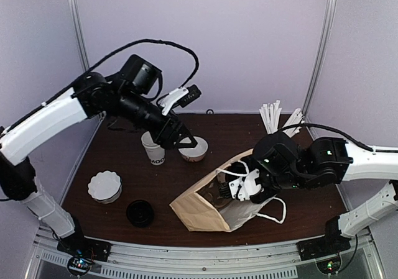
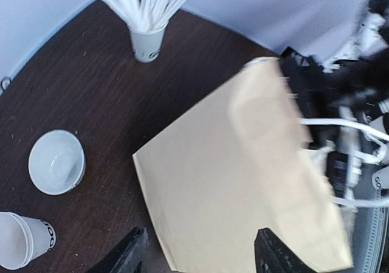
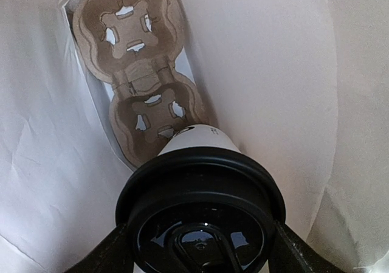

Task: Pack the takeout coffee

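Note:
The takeout coffee (image 3: 200, 157), a white cup with a black lid (image 3: 200, 212), is inside the brown paper bag (image 1: 202, 207). My right gripper (image 3: 200, 252) is shut on it, one finger on each side of the lid. Beyond the cup, a brown cardboard cup carrier (image 3: 137, 72) lies against the bag's bottom. In the top view my right gripper (image 1: 231, 189) reaches into the bag's mouth and the cup is hidden. My left gripper (image 1: 180, 143) hovers open and empty between a lidless printed cup (image 1: 153, 150) and a white bowl (image 1: 196, 150). Its fingers (image 2: 130, 255) frame the bag (image 2: 243, 182) from above.
A cup of white sticks (image 1: 273, 116) stands at the back right. A white fluted dish (image 1: 104, 186) and a loose black lid (image 1: 140, 212) lie at the front left. The bag's white handles (image 1: 273, 212) loop out at its mouth, one by my right gripper and the other to the right.

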You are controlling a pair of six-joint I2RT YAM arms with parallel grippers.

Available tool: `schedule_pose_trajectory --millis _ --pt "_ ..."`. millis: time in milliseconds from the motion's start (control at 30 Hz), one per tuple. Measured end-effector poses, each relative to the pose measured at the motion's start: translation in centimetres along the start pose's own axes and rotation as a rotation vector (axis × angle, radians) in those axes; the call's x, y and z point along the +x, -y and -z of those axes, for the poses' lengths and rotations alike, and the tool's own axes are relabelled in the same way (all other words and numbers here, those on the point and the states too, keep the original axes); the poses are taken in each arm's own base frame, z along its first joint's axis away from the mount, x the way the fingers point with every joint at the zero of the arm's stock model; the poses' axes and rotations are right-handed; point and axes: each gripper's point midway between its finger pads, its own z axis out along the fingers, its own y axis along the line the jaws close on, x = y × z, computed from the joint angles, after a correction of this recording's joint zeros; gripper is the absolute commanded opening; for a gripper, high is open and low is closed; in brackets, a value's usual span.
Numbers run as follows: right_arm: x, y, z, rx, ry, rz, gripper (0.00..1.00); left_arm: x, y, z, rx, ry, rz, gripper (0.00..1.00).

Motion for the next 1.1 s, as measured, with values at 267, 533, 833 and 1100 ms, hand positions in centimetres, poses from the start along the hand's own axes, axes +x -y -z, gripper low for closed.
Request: schedule_pose_trajectory --millis 267,533,833,1100 --pt "0.0 -0.1 -0.1 -0.005 0.000 -0.015 0.59 2.0 10.9 7.1 0.133 0.028 -0.112 0.65" --pt "0.0 -0.6 -0.7 -0.032 -0.008 -0.027 0.59 5.2 10.7 1.2 -0.022 -0.192 -0.061 0.63" --pt "0.2 -0.6 -0.8 -0.036 -0.012 -0.030 0.60 2.8 12.4 1.8 -0.026 -0.129 -0.055 0.63" --pt "0.7 -0.3 -1.0 -0.037 -0.022 -0.053 0.59 3.1 13.0 -0.2 -0.007 -0.163 -0.025 0.62"
